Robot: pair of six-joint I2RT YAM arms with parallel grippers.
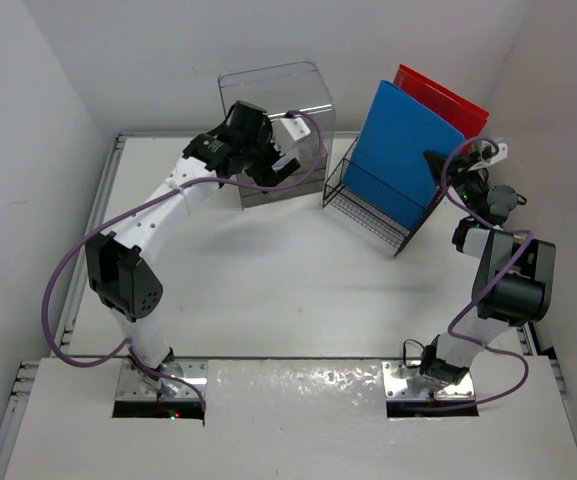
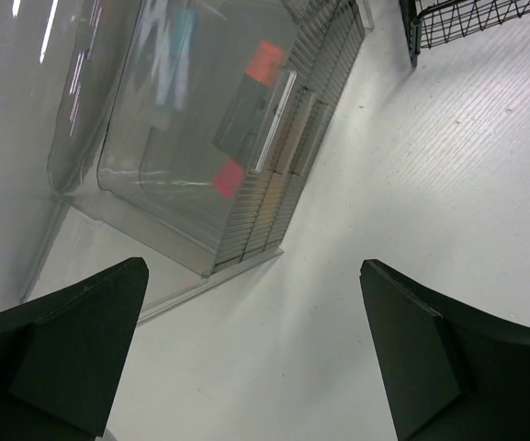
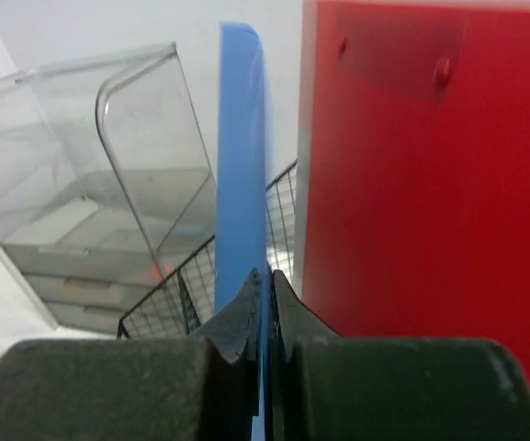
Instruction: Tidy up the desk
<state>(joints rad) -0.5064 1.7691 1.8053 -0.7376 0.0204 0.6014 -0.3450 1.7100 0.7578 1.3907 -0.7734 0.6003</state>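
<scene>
The white desk (image 1: 268, 280) holds a black wire rack (image 1: 366, 210) at the back right. A blue folder (image 1: 400, 155) stands upright in the rack, with a red folder (image 1: 446, 100) behind it. My right gripper (image 1: 440, 168) is shut on the blue folder's near edge (image 3: 242, 175), beside the red folder (image 3: 411, 184). My left gripper (image 1: 280, 152) is open and empty, hovering above the desk (image 2: 411, 184) in front of a clear plastic drawer box (image 1: 276, 130). The box also shows in the left wrist view (image 2: 219, 138).
White wall panels enclose the desk on the left, back and right. The clear drawer box (image 3: 90, 211) and the rack's mesh (image 3: 177, 299) also show in the right wrist view. The rack's corner (image 2: 467, 18) shows at the left wrist view's top right.
</scene>
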